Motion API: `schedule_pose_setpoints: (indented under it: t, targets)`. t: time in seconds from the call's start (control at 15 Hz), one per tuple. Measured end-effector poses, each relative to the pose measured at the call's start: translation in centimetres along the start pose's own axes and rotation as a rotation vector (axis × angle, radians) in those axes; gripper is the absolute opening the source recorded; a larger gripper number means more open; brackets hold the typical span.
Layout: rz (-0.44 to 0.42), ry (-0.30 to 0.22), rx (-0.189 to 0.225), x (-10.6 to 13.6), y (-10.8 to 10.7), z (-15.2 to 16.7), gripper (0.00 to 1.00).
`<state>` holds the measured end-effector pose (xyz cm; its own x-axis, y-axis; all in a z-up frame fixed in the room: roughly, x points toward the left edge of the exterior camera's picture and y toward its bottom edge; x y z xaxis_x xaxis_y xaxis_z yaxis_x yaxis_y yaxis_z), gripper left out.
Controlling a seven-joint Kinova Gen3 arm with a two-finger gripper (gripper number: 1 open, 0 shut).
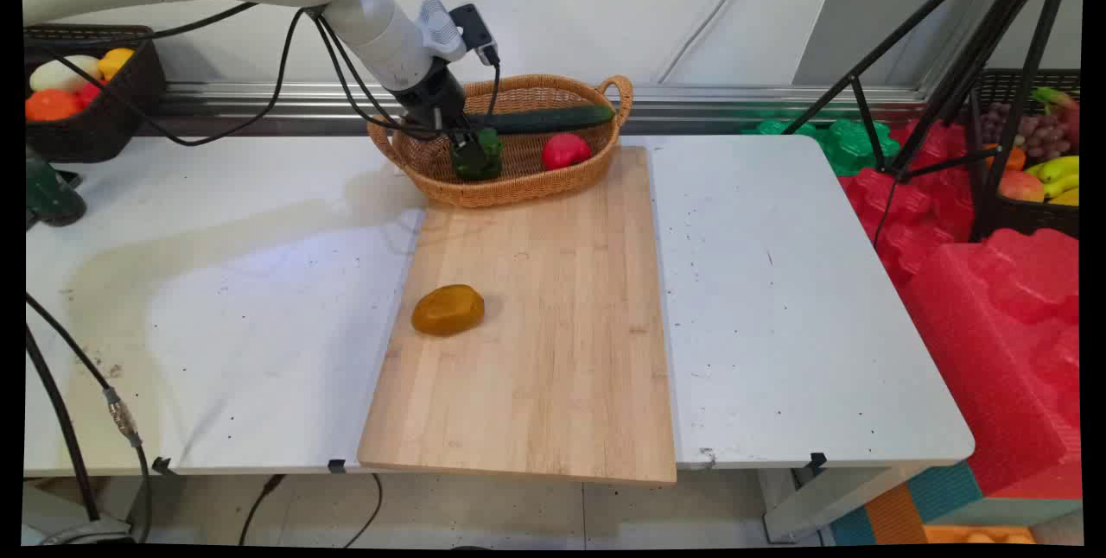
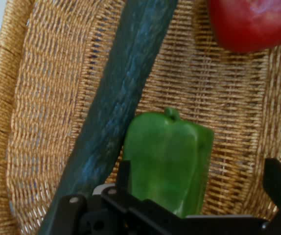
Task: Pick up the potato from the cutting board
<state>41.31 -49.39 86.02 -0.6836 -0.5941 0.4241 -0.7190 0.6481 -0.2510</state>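
Wicker basket (image 1: 518,182) on white table, green pepper (image 2: 167,161) between jaws — beside cucumber (image 2: 121,107)

Hand view: cucumber (image 2: 121,98) and red fruit (image 2: 250,22) run off the top edge. Gripper (image 1: 473,152) partly hides the green pepper (image 1: 484,162) in the main view.

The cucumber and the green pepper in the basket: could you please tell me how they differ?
The cucumber is long, slim and dark green; the green pepper is short, blocky and brighter green. The pepper sits between the fingers of the tool; the cucumber lies beside them. Both rest in the wicker basket.
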Motion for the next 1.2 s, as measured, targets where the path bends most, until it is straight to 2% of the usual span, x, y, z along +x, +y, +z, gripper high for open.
schedule_pose_setpoints:
  t: [0.33,0.8,1.0,1.2]
  targets:
    - [0.000,0.047,0.002,0.5,0.3,-1.5,1.00]
    - [-0.017,0.200,0.016,1.0,1.5,-7.9,1.00]
    - [-0.033,0.225,0.001,0.0,2.6,-9.9,1.00]
    - [-0.028,0.227,-0.027,-1.6,4.2,-11.5,1.00]
